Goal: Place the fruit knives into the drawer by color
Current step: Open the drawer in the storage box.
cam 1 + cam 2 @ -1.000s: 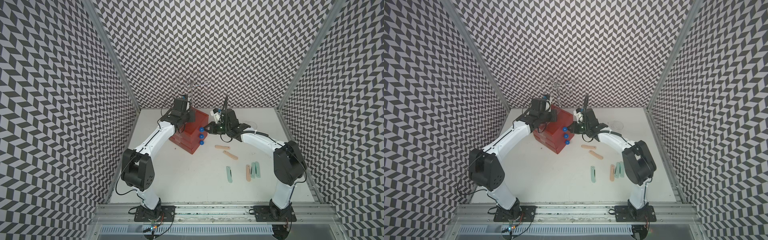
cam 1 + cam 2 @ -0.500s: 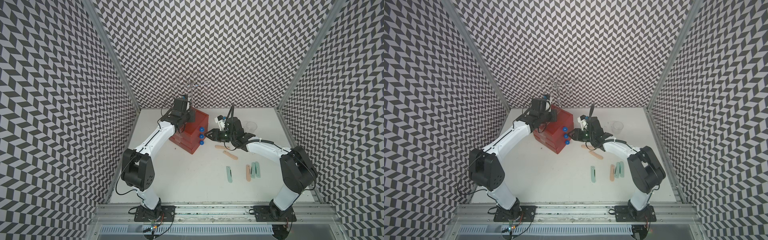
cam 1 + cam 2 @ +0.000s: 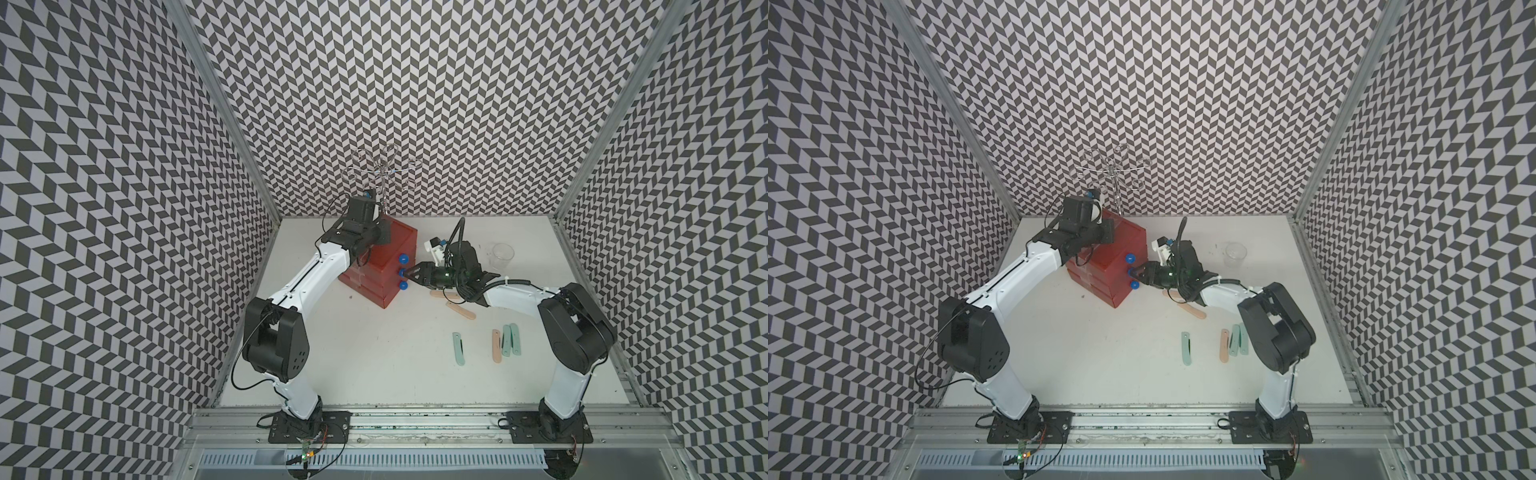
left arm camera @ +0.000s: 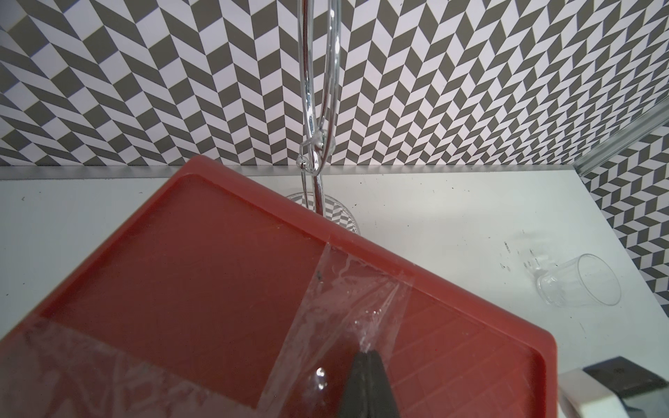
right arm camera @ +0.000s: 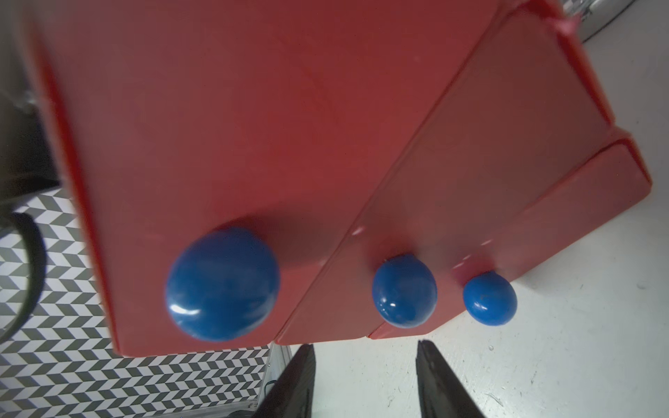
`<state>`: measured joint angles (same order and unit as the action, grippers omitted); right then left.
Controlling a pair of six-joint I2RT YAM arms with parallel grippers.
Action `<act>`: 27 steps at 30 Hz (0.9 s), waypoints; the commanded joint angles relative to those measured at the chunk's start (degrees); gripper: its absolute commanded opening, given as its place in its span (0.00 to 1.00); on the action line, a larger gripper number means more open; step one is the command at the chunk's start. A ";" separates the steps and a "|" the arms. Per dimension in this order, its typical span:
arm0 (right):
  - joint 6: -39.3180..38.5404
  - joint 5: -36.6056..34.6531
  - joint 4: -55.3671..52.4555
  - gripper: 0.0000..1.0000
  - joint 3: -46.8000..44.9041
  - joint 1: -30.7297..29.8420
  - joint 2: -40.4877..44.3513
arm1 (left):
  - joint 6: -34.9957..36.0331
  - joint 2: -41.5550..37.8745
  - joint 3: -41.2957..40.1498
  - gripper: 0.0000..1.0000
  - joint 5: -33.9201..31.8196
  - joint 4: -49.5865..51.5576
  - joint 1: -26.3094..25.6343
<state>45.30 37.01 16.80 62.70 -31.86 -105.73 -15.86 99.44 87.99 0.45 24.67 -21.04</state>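
Change since a second ago: the right arm has dropped and its elbow has swung outward and back. The right gripper (image 3: 409,276) has come down from beside the top knob (image 3: 402,258) to the level of the middle knob (image 3: 402,272). Its jaws, shut then, now stand apart with nothing between them. The left arm, the drawer (image 3: 399,239) and the loose fruit knives have not moved.

Materials: the drawer is a boxy cabinet of smooth red plastic with three stacked fronts. Each front has a glossy round blue knob. Wrinkled clear tape crosses its top, seen in the left wrist view. The fruit knives are flat pastel sticks with rounded ends. A clear plastic cup (image 3: 503,254) stands on the white worktop (image 3: 374,395). A chrome wire stand (image 3: 382,170) rises behind the drawer.

Positions: in the right wrist view the middle knob (image 5: 403,289) sits just ahead of the gap between the two black fingers (image 5: 300,380). In both top views the fingertips sit just beside that knob; contact cannot be told.

The left gripper (image 4: 367,383) is pressed together, tip down on the taped top of the drawer.

Two peach fruit knives (image 3: 461,310) lie under the right forearm. A teal one (image 3: 458,348) lies apart, nearer the front. One peach (image 3: 496,345), one grey-green (image 3: 506,340) and one teal (image 3: 515,338) lie side by side near the right arm's elbow.
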 commanded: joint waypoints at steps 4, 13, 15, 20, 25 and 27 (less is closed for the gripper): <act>1.71 1.38 5.92 0.47 0.23 0.20 -1.75 | 0.87 5.58 -3.35 0.00 -0.98 13.65 -0.45; 2.64 1.48 7.04 0.47 0.94 0.39 -4.08 | 0.84 5.62 -3.43 0.00 -1.06 13.65 -0.48; 2.96 1.60 7.61 0.47 0.98 0.48 -4.39 | 0.85 5.68 -3.38 0.00 -1.06 13.73 -0.45; 3.48 1.92 8.65 0.46 1.20 0.56 -5.32 | 0.86 5.91 -3.42 0.00 -1.06 13.74 -0.45; 3.92 2.26 9.61 0.46 1.46 0.69 -6.03 | 0.87 6.07 -3.42 0.00 -1.15 13.74 -0.45; 3.96 2.27 9.81 0.45 1.64 0.82 -6.15 | 0.89 6.12 -3.35 0.00 -1.15 13.73 -0.49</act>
<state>48.38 38.57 22.39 62.78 -31.33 -110.93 -15.84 99.74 88.23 0.03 24.56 -21.37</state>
